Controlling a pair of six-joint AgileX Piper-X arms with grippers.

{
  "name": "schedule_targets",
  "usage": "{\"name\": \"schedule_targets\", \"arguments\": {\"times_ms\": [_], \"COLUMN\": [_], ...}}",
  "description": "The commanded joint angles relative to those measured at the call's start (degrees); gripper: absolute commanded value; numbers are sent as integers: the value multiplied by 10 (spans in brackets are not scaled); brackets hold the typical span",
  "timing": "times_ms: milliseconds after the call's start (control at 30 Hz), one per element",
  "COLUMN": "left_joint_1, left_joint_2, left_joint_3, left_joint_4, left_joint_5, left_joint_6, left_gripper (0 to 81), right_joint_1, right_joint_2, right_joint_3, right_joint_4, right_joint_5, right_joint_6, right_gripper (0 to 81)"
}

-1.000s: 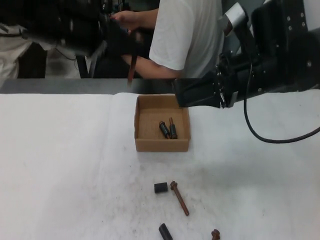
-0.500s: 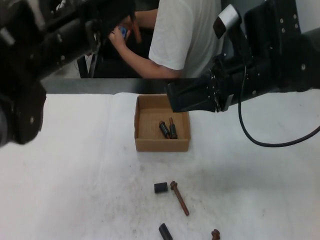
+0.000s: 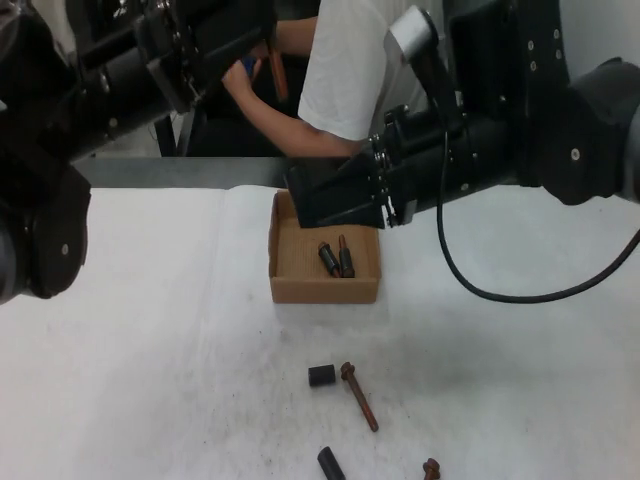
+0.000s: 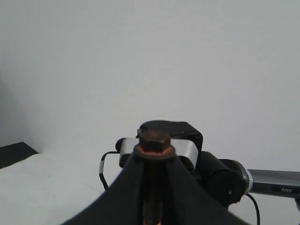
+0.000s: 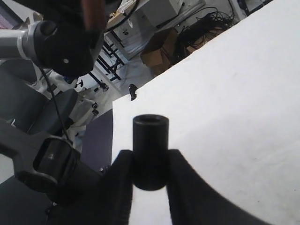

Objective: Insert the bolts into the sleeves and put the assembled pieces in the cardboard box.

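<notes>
In left gripper (image 4: 154, 163) — rusty bolt (image 4: 154, 142) (hex-headed)

**Even overhead light, soft shadows**

High view: the white table (image 3: 120, 300) is brightly and evenly lit from above. The loose bolt (image 3: 360, 398) lying on it casts only a faint, short shadow. The cardboard box (image 3: 323, 290) is shaded along its inner walls. A silver joint (image 3: 412, 30) on one arm catches a bright highlight.

Left wrist view: the left tool (image 4: 154, 161) is a black silhouette around the dimly lit held bolt (image 4: 154, 143). Behind it a pale wall (image 4: 187, 56) darkens toward one corner.

Right wrist view: the table glares white behind the matte black sleeve (image 5: 150, 150). The room (image 5: 154, 28) beyond is dimmer.
</notes>
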Motion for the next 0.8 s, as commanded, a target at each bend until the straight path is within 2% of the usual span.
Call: {"name": "schedule_targets", "arguments": {"times_ms": [0, 167, 467, 767], "left_joint_1": [0, 3, 3, 3], "left_joint_2": [-10, -10, -10, -10], "left_joint_3": [-2, -2, -2, -2], "left_joint_4": [17, 40, 43, 47], "left_joint_5": [40, 40, 42, -13], "left_joint_6": [20, 46, 52, 67], "left_gripper": [3, 3, 3, 3], "right_joint_1": [0, 0, 0, 0], "right_joint_2": [-8, -8, -8, -8], "right_joint_3": [-4, -4, -4, -4], "right_joint_4": [-59, -103, -111, -111], "right_joint_5": [0, 0, 1, -22], "right_joint_6": [38, 69, 72, 81], "right_gripper": [8, 8, 8, 8]}}
